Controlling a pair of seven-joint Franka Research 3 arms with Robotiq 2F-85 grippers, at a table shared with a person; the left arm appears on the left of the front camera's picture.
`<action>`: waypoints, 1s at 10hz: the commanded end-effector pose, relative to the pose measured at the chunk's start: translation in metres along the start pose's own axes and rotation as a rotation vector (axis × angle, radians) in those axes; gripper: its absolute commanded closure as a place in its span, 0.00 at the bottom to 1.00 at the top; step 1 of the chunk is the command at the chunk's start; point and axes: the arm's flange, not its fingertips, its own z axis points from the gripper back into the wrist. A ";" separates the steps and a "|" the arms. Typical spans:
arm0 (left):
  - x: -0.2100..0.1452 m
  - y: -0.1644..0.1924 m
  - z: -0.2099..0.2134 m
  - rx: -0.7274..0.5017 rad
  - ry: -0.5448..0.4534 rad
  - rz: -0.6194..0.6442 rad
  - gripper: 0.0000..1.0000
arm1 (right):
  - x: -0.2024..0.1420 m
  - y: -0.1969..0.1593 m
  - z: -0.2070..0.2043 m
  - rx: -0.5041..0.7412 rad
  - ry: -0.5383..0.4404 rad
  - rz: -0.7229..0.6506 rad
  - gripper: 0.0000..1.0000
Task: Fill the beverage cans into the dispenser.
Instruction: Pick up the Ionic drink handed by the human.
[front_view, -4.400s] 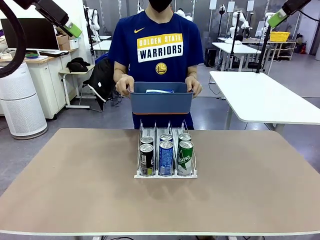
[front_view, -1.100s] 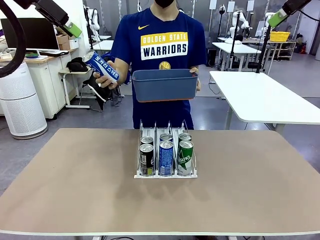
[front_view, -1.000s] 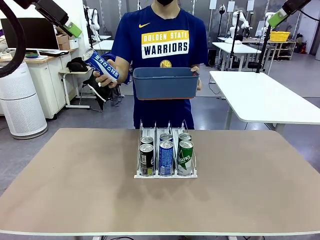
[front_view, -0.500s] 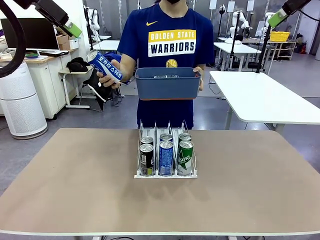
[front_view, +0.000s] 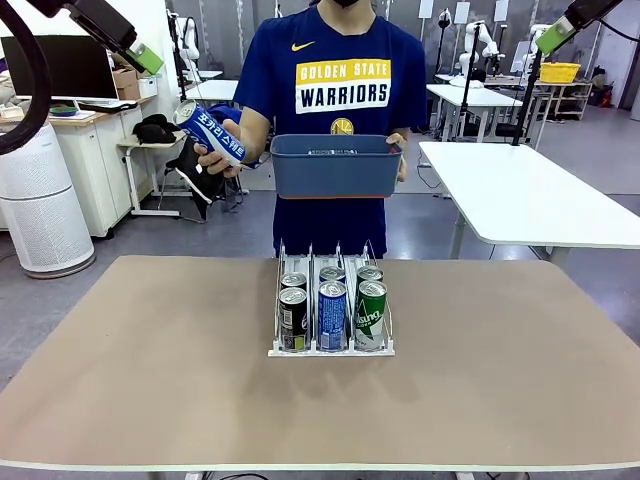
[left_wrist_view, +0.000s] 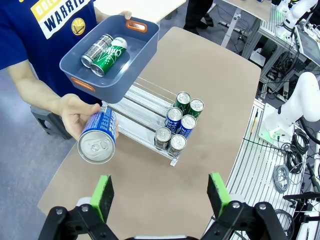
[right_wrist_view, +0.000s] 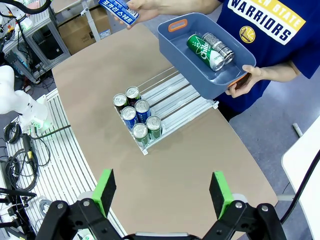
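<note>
Rack: clear, three lanes, at the centre of the tan worktop. Six upright cans crowd its 6 o'clock end, two to a lane; the front row is a black can, a blue can and a green can, with a back row just behind at 12 o'clock; the rest of each lane is bare. Bin: dark blue, held in the air at 12 o'clock of the rack, beyond the worktop's far edge, by a person's hand; two cans lie on their sides in it, a green one touching a dark one. Blue-and-white can: tilted, in the person's other hand, at 9 o'clock of the bin. Left fingers: wide apart, holding nothing, high over the worktop. Right fingers: wide apart, holding nothing, likewise high
</note>
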 end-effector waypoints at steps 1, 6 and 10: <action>-0.002 0.001 0.000 -0.003 0.003 0.003 0.00 | 0.000 0.000 0.000 0.000 -0.001 0.000 0.00; 0.000 -0.015 0.006 0.179 0.092 -0.123 0.00 | 0.000 0.000 0.000 0.000 -0.001 0.000 0.00; -0.003 0.003 -0.018 0.243 0.051 -0.203 0.00 | 0.000 0.000 0.000 0.000 -0.001 0.000 0.00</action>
